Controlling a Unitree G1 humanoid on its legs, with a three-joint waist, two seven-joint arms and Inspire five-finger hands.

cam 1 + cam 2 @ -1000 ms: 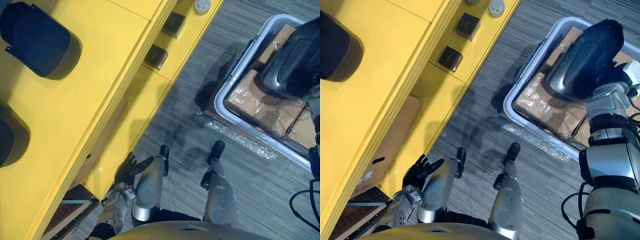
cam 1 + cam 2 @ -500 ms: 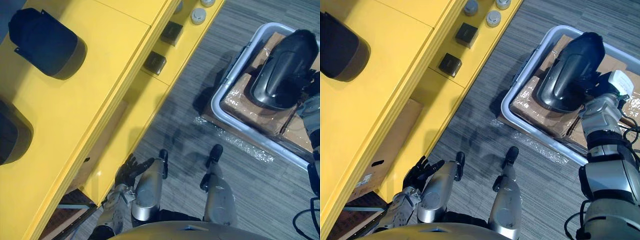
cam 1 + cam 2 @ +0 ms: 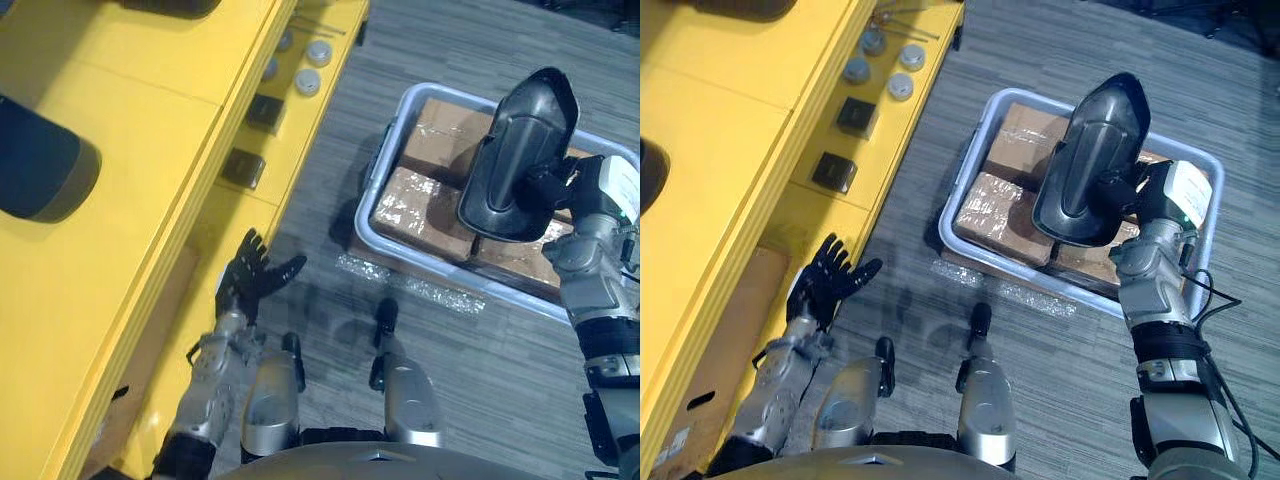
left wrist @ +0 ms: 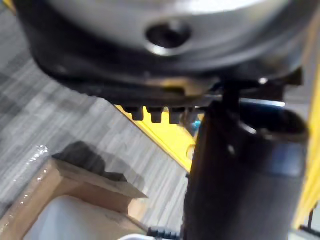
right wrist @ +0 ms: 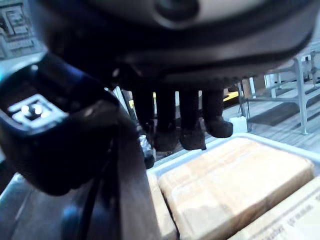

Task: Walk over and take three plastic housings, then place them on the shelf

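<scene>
Left hand (image 3: 825,282) hanging empty, fingers spread, just beside shelf (image 3: 150,110). Right hand (image 3: 1135,195) gripping black housing (image 3: 1088,170), fingers curled round it, holding it above bin (image 3: 966,168) of boxes (image 3: 990,205). Second housing (image 3: 40,170) sitting on shelf top.

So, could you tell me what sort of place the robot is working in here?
Probably a workshop or factory stockroom: a long yellow shelf carries small parts, a grey bin of wrapped cardboard boxes sits on the floor, and the right robot hand holds a dark plastic housing above it.
</scene>
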